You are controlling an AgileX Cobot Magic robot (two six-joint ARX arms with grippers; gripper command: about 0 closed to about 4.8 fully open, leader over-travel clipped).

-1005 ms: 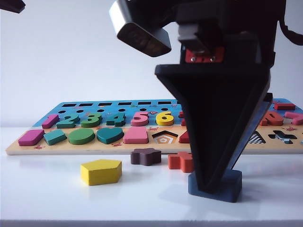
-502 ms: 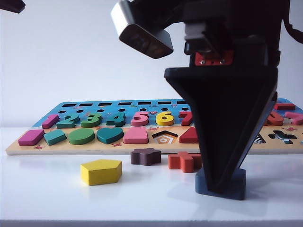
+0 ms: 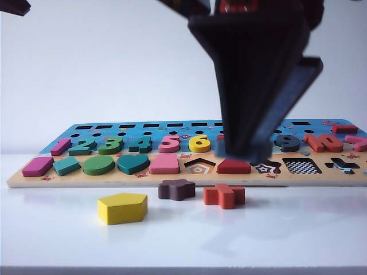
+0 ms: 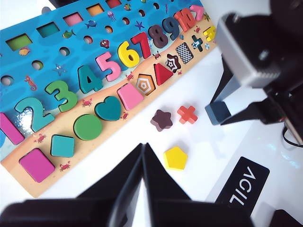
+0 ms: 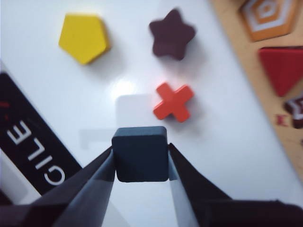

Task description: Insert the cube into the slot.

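Note:
The cube (image 5: 141, 156), a flat dark navy block, sits clamped between the two fingers of my right gripper (image 5: 141, 147), which is shut on it. It hangs in the air above the white table, in front of the puzzle board. In the exterior view the right gripper (image 3: 245, 153) fills the upper middle, with the cube (image 3: 255, 154) at its tip over the board's front row. The slot (image 3: 302, 166), a checkered recess, lies to the right of it, uncovered. My left gripper (image 4: 143, 146) is shut on nothing, hovering over bare table near the board's near edge. Its view also takes in the cube (image 4: 218, 112) and the slot (image 4: 184, 53).
The puzzle board (image 3: 86, 182) holds numbers and shape pieces. On the table in front of it lie a yellow pentagon (image 3: 122, 207), a dark star (image 3: 176, 189) and an orange cross (image 3: 223, 195). A red triangle piece (image 3: 233, 167) and a star recess (image 3: 268, 168) flank the cube's position.
My right gripper closed on the cube where it lay on the table, then lifted it up and back toward the board's front row. The left gripper kept still.

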